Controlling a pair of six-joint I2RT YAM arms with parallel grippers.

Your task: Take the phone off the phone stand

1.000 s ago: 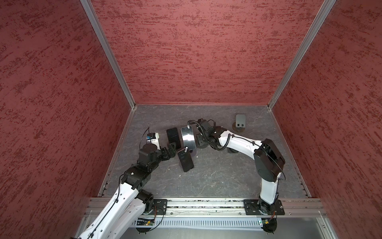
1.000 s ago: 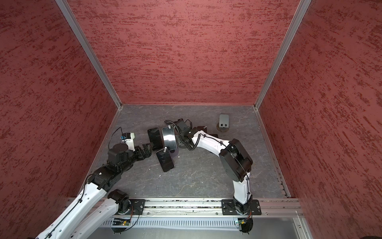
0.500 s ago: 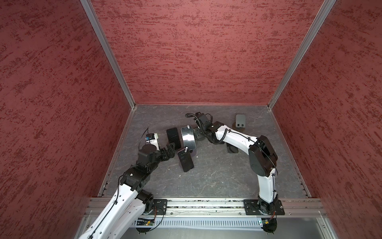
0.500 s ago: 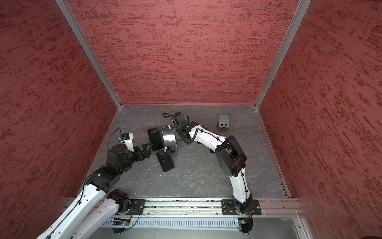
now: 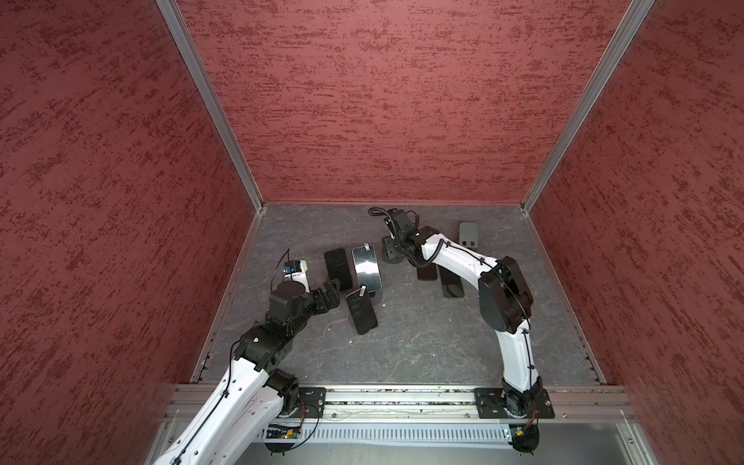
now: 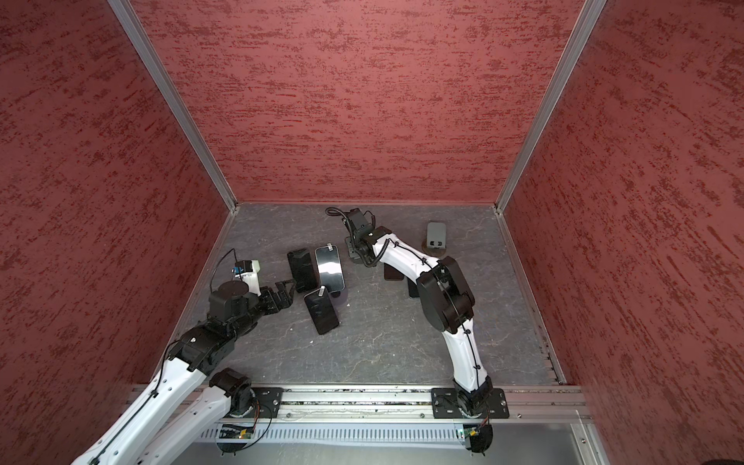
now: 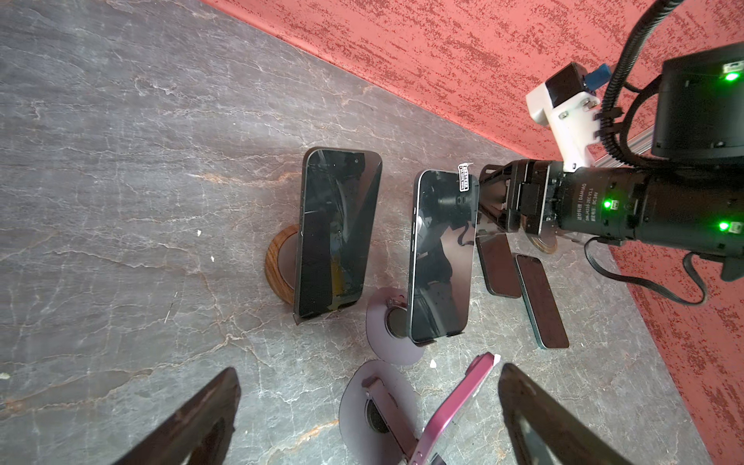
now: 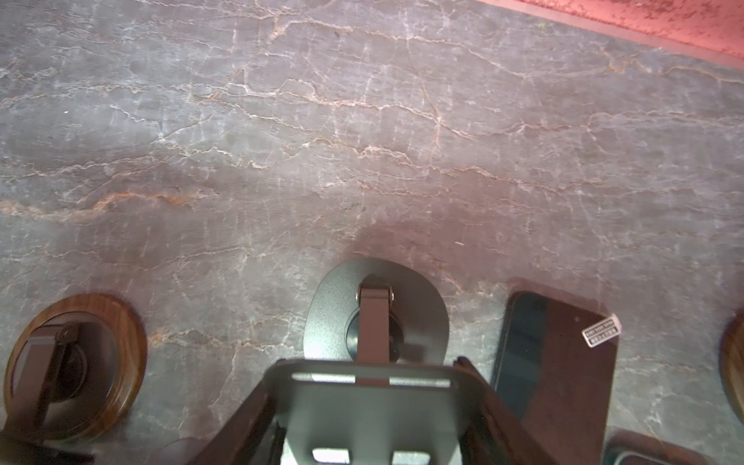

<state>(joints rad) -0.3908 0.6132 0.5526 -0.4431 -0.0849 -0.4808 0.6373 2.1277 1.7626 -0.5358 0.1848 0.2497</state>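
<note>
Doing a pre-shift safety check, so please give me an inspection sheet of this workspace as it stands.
Surface: grey marbled slab, white specks.
Job's things: black phone on wood-ringed stand; glossy phone and purple-edged phone, each on a grey disc stand.
Clutter: two dark phones lying flat; empty grey stand at back.
Grippers: left gripper open, facing purple-edged phone; right gripper shut on grey metal stand.
Cables: black corrugated cable looping above right wrist.
Surroundings: red textured walls, aluminium front rail.
</note>
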